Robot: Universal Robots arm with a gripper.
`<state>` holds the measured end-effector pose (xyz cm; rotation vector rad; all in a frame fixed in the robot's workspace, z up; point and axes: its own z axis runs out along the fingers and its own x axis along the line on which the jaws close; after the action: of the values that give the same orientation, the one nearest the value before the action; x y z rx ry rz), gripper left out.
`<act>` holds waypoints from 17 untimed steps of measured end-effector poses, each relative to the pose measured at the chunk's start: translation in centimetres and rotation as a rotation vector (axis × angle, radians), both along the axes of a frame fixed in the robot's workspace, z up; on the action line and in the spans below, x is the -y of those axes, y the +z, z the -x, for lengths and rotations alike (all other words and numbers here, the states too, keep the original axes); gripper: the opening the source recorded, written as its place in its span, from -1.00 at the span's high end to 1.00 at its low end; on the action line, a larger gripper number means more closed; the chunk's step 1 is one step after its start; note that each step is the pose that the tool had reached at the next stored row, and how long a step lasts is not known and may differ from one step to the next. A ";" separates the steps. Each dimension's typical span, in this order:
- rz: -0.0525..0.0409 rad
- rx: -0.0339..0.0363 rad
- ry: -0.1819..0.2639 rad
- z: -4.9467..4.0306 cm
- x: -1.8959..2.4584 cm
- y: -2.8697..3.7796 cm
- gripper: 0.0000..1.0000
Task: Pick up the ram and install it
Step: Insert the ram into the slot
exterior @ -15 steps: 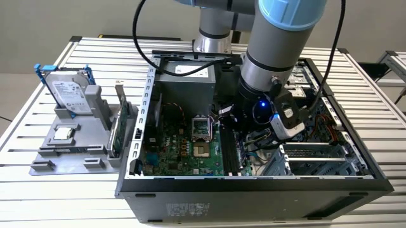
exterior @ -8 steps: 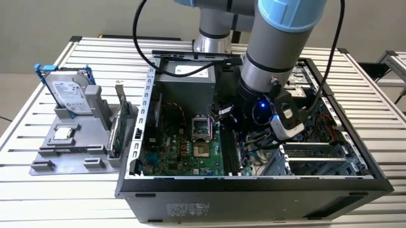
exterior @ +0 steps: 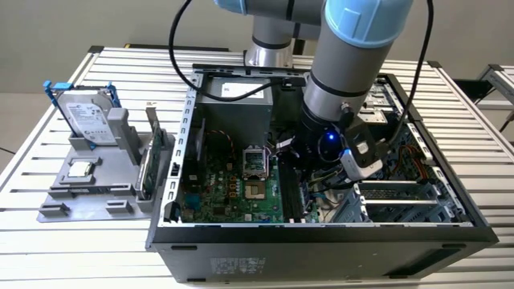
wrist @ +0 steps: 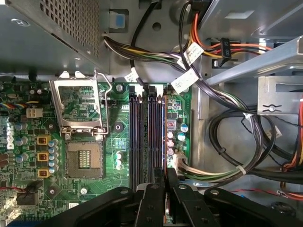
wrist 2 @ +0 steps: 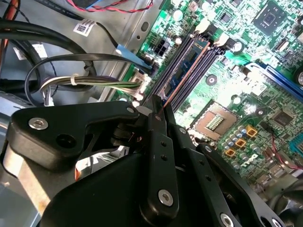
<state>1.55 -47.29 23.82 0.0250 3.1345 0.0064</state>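
Second wrist view: the black gripper point(wrist 2: 158, 106) is closed down on the ram point(wrist 2: 189, 59), whose thin edge runs from the fingertips along 1 of the memory slots point(wrist 2: 182, 80) on the green motherboard point(wrist 2: 265, 61). In the exterior view the arm point(exterior: 345, 72) reaches into the open computer case point(exterior: 321, 241) (a hard drive point(exterior: 86, 117) stands outside, toward that view's left).

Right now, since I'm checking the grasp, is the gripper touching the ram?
Touching. In the second wrist view the gripper pinches the near end of the ram, which stands in a motherboard slot; no gap shows.
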 end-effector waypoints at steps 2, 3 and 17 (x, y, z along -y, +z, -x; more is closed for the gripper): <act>0.0000 -0.0004 0.000 0.00 0.00 -0.08 1.00; -0.0002 -0.0004 0.000 0.00 0.00 -0.15 1.00; 0.0007 -0.0011 0.000 0.00 0.03 -0.83 1.00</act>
<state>1.56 -47.32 22.99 0.0249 3.1357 0.0053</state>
